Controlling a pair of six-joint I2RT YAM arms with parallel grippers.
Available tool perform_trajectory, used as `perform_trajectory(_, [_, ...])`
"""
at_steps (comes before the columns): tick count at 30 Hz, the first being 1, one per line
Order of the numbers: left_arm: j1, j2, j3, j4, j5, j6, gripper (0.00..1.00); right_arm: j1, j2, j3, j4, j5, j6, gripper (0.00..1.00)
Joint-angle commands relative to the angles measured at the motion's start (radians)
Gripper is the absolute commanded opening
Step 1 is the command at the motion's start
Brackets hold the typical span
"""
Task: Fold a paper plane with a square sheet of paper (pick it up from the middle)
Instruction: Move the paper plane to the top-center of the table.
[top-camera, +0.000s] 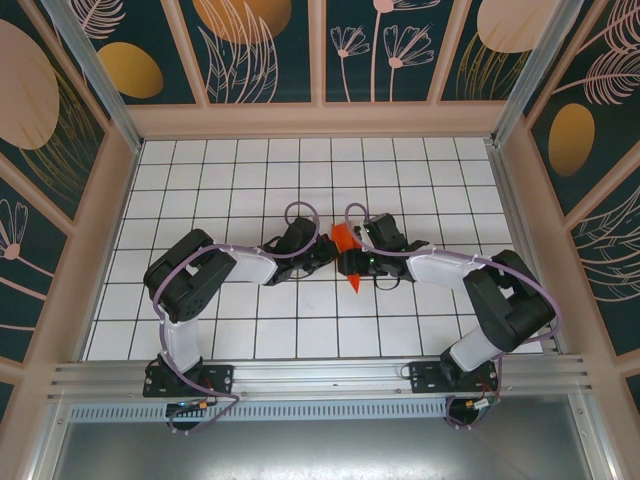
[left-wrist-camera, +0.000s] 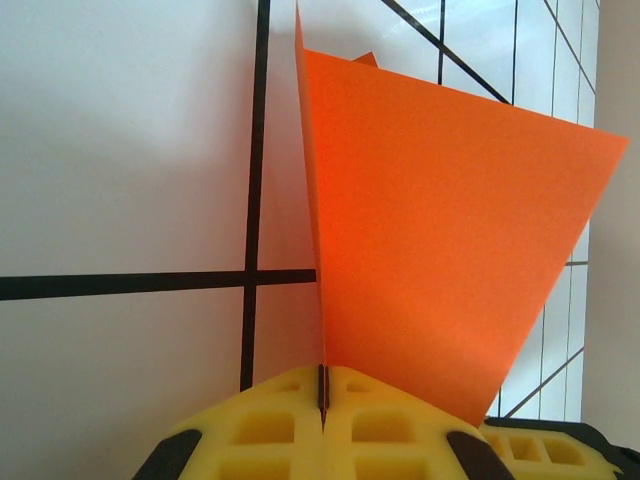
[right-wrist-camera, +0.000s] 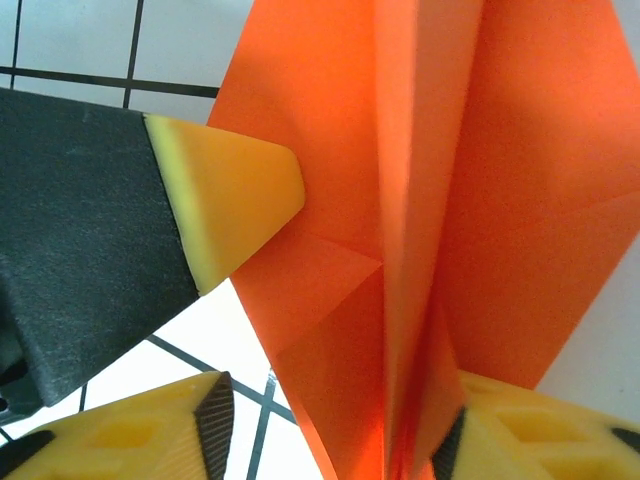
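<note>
Over gridded table (top-camera: 200, 200), paper plane (left-wrist-camera: 440, 230) upright in left claw (left-wrist-camera: 322, 392).

The left arm (top-camera: 190, 285) and right arm (top-camera: 500, 300) show black joints, white shells and lilac cables (top-camera: 303, 205). The left tool (left-wrist-camera: 323, 400) and right tool (right-wrist-camera: 340, 440) carry yellow grid-moulded pads (left-wrist-camera: 270, 430).

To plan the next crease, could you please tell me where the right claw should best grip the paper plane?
Probably the raised centre fold of the paper plane, coming end-on along the crease with one finger each side, as the open right claw sits. The layers stack upright there; the side flaps look flimsier.
</note>
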Motion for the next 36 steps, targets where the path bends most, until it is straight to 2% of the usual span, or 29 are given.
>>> perform_trajectory(1, [-0.006,0.007,-0.001,0.030,0.012,0.014,0.00,0.008,0.009,0.023,-0.033,0.057,-0.005,0.47])
perform_trajectory(5, [-0.007,0.007,-0.001,0.028,0.012,0.014,0.00,0.008,0.018,0.036,-0.057,0.111,0.002,0.33])
perform_trajectory(12, [-0.006,0.001,-0.003,0.025,0.010,0.013,0.00,0.010,0.034,0.054,-0.074,0.146,0.010,0.18])
perform_trajectory(21, [-0.006,-0.022,0.001,0.009,0.002,0.010,0.10,0.025,0.076,0.079,-0.082,0.147,0.015,0.20])
perform_trajectory(23, [-0.005,-0.034,0.001,-0.007,-0.009,0.012,0.16,0.028,0.079,0.086,-0.091,0.149,0.013,0.20])
perform_trajectory(26, [0.005,-0.071,-0.005,-0.040,-0.036,0.015,0.26,0.028,0.069,0.097,-0.110,0.177,0.012,0.15])
perform_trajectory(28, [0.016,-0.111,-0.019,-0.076,-0.075,0.017,0.38,0.028,0.054,0.107,-0.132,0.218,0.012,0.11])
perform_trajectory(33, [0.043,-0.227,-0.041,-0.233,-0.223,0.031,0.69,0.026,0.058,0.139,-0.166,0.278,0.011,0.10])
perform_trajectory(36, [0.055,-0.274,-0.061,-0.318,-0.316,0.018,0.82,0.026,0.088,0.153,-0.171,0.285,0.020,0.11])
